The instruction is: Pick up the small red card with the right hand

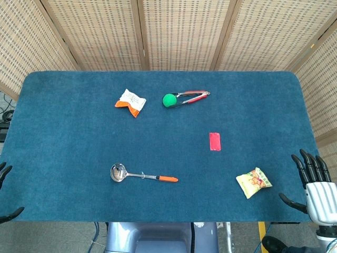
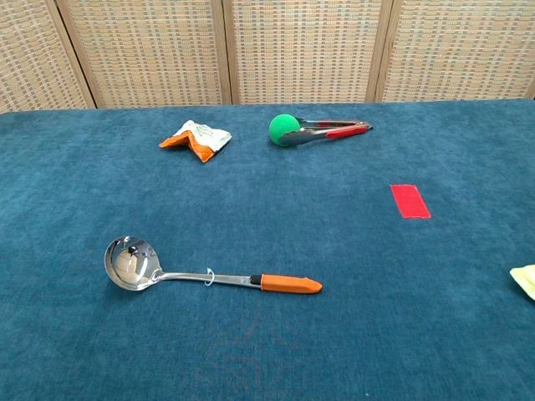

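The red card (image 1: pixel 214 141) lies flat on the table (image 1: pixel 63 132), right of centre, untouched. The right hand (image 1: pixel 315 187) hovers at the table's right edge, fingers spread, empty, beside a yellow packet (image 1: pixel 254 182). Only the left hand's fingertips (image 1: pixel 5 171) show; it is open and empty.

The small red card (image 1: pixel 214 142) (image 2: pixel 410 200) lay flat on the blue cloth (a plain rectangle), right of centre, untouched.

Woven folding screens (image 1: pixel 179 31) back the blue-covered table (image 1: pixel 68 158).
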Controlling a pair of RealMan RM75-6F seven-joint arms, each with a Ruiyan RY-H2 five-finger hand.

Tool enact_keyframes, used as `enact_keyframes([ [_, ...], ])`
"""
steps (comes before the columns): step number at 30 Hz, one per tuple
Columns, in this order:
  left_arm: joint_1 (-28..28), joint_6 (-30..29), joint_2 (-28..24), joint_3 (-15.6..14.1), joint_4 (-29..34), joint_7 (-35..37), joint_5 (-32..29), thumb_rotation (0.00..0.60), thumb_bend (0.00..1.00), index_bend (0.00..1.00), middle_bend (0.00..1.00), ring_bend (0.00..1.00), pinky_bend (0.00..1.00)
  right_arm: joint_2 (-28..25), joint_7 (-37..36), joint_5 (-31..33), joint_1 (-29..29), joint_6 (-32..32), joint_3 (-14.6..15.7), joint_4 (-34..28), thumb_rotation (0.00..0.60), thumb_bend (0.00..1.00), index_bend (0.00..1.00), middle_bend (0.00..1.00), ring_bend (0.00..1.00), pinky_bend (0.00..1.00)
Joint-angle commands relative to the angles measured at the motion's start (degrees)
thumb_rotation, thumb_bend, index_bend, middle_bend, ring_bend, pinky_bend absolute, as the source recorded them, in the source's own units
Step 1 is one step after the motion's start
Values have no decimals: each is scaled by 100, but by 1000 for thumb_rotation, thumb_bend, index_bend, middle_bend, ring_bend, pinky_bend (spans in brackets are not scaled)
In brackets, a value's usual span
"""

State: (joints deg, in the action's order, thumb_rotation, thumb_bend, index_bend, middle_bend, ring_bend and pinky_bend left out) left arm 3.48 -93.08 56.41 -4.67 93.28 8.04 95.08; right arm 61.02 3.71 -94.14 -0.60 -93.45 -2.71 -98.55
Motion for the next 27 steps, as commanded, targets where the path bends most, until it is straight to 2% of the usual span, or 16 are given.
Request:
enact_keyframes([
  [1,-1,-3,13,8,-12,5,6,600,0,0,0,0,0,-8,33,59,-22,80,-1,-21,600,0,0,0,0,0],
  [8,-17,32,17,6,-10,30,13,600,0,0,0,0,0,20,63,56,-95,270,42,-30,600,0,0,0,0,0],
  [13,-58,35,56,62,-46,85,0,600,0,0,0,0,0,64,-71,97,-466,903,18,-15,600,0,54,0,0,0],
  [15,-104,94,76,100,-51,62,-40,600,0,0,0,0,0,40,-207,251,-878,1413,-198,18,600,0,89,0,0,0],
  [17,-125,133,96,123,-48,48,-86,600,0,0,0,0,0,61,-209,330,-1135,1669,-362,87,600,0,118,0,0,0],
  [21,-202,262,146,230,3,-45,-272,600,0,0,0,0,0,248,-161,697,-1939,2564,-822,442,600,0,175,0,0,0],
  [27,-284,418,169,354,133,-178,-527,600,0,0,0,0,0,768,83,1113,-2889,3679,-1131,1265,600,28,250,0,0,0],
])
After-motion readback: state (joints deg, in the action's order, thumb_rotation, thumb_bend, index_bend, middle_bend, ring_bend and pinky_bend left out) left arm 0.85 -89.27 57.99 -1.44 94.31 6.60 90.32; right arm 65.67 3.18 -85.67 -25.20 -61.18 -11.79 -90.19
